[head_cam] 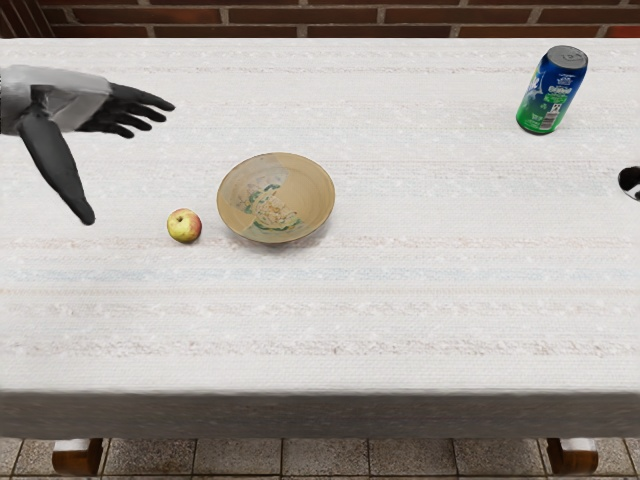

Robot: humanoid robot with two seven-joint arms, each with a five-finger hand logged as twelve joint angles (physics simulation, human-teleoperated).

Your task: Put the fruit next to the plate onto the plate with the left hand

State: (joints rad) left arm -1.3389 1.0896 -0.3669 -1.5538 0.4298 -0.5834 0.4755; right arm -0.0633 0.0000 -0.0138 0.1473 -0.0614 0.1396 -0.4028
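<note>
A long table (420,310) under a pale, woven-looking cloth fills nearly the whole head view, with a strip of brick wall (300,15) behind its far edge and floor tiles (320,458) below its near edge. The left arm comes in from the left edge over the far left part of the table. The left hand (85,112) is released and holds nothing: its dark fingers (145,99) are spread toward the right and the thumb slants down toward the near side. A tan plate (276,197) (rather deep, with a greenish pattern inside) sits left of the table's centre. Far off near the right back corner stands a blue and green can (552,90), leaning a little. The apple (184,225), yellow-red, lies on the cloth just beside the plate's left rim, apart from it and below the hand. A small dark round shape (631,182) is cut by the right edge, and I cannot tell what it is.
</note>
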